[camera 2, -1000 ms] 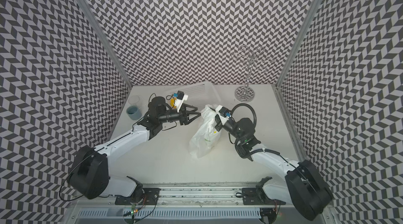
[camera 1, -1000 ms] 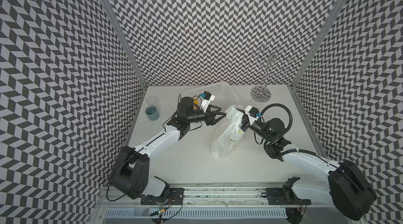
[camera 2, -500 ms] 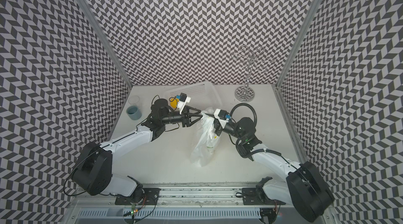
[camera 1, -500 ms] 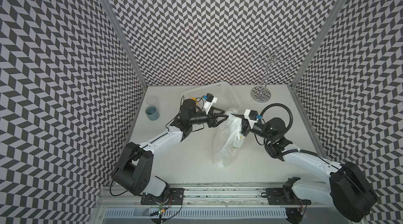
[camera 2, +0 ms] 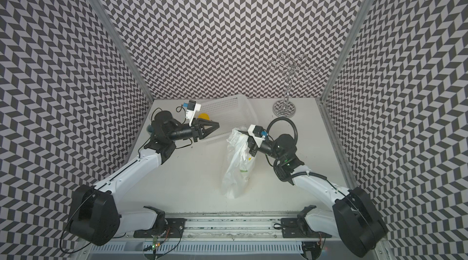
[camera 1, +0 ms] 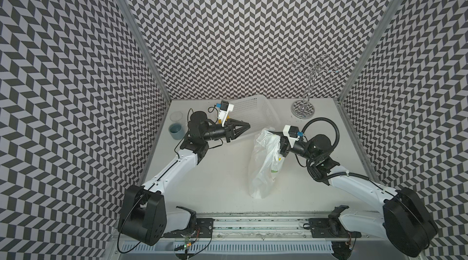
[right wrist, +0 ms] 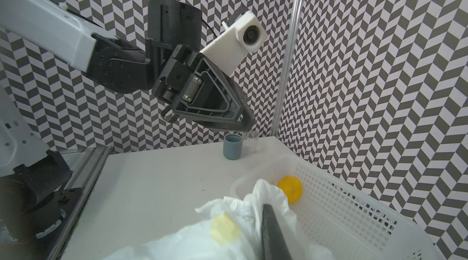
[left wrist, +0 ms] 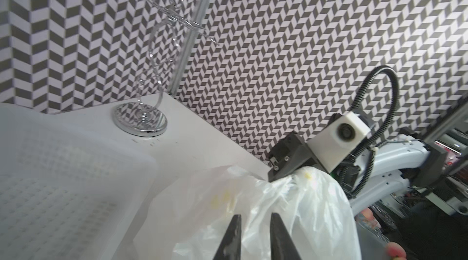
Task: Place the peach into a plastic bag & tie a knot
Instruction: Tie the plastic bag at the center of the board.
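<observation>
My right gripper (camera 1: 278,139) is pinched tight on the top of the plastic bag (camera 1: 263,167). The bag is white and crinkly, with small yellow and green marks on it. I hold its top up in the air. Its bottom end rests on the table (camera 1: 222,170), near the middle of the front edge.

My left gripper (camera 1: 247,127) is up in the air, near the bag's top but not touching it. Its two fingers (left wrist: 234,238) are almost together, with only a thin gap, and nothing is between them. It hangs over the front rim of the white basket (camera 1: 253,108) with little holes, which sits at the back edge of the table.

A round yellow-orange fruit (right wrist: 290,191) lies in the basket. I cannot tell if it is the peach, or if anything is inside the bag.

A blue cup (camera 1: 176,130) and a clear cup (camera 1: 176,116) stand by the back left corner. A shiny metal stand (camera 1: 303,111) is at the back right corner.
</observation>
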`<state>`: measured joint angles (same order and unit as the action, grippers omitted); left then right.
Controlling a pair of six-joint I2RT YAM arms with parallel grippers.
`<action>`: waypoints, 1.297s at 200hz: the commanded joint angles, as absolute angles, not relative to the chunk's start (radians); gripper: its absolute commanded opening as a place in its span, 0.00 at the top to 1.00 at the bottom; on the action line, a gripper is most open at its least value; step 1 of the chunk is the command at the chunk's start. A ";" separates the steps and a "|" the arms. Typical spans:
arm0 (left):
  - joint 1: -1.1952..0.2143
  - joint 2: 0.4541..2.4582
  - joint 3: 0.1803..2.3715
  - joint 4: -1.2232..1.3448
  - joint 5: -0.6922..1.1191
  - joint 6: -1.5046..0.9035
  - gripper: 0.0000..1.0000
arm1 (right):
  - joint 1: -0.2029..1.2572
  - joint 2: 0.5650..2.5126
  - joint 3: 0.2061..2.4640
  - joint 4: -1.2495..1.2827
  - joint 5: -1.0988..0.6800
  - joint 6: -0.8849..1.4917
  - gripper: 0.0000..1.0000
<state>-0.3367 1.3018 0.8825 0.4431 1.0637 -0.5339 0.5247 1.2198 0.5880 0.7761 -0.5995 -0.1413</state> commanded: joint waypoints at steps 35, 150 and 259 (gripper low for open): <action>-0.435 1.367 0.899 0.468 1.151 -0.539 0.76 | 0.521 1.223 0.627 0.795 -0.638 -0.159 0.88; -0.494 1.459 0.966 0.496 1.157 -0.555 0.54 | 0.522 1.236 0.636 0.775 -0.701 -0.172 0.87; -0.512 1.477 0.911 0.624 1.184 -0.716 0.71 | 0.529 1.242 0.629 0.802 -0.705 -0.166 0.87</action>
<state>-0.4953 1.4876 0.9264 0.5812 1.1667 -0.7063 0.5217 1.2312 0.6151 0.7460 -0.6720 -0.1482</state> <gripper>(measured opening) 0.341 0.128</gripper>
